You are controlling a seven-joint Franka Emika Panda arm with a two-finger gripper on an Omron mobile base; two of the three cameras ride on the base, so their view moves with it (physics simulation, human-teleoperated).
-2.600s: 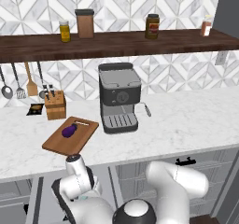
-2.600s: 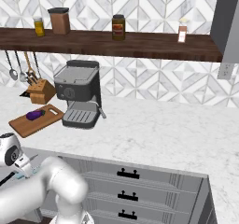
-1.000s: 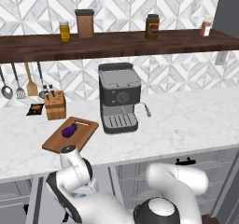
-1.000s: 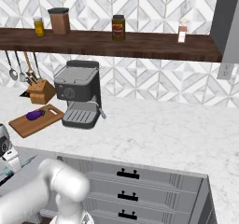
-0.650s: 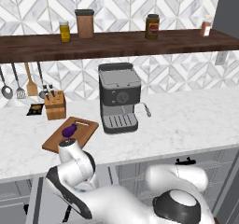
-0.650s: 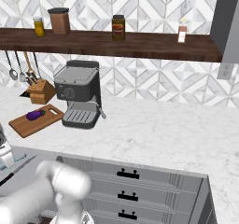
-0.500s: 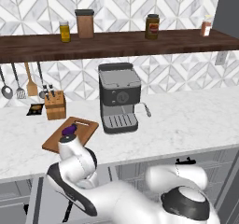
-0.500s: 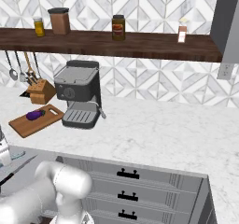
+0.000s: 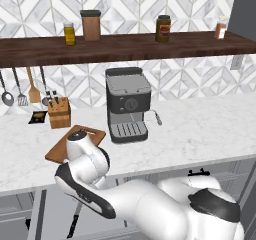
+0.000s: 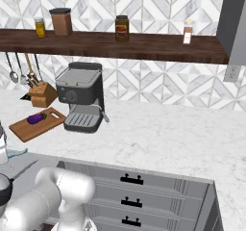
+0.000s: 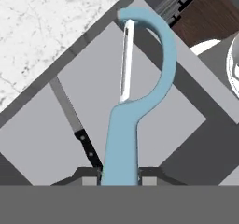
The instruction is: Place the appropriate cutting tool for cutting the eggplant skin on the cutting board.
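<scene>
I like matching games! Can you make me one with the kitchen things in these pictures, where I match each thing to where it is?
Things:
1. peeler
2. eggplant
3. knife block
4. coffee machine

Places:
A. on the cutting board
B. held in the end effector
C. on the counter, to the right of the board
D. by the wall, under the hanging utensils

Right pairs: 1-B, 2-A, 3-D, 4-C
</scene>
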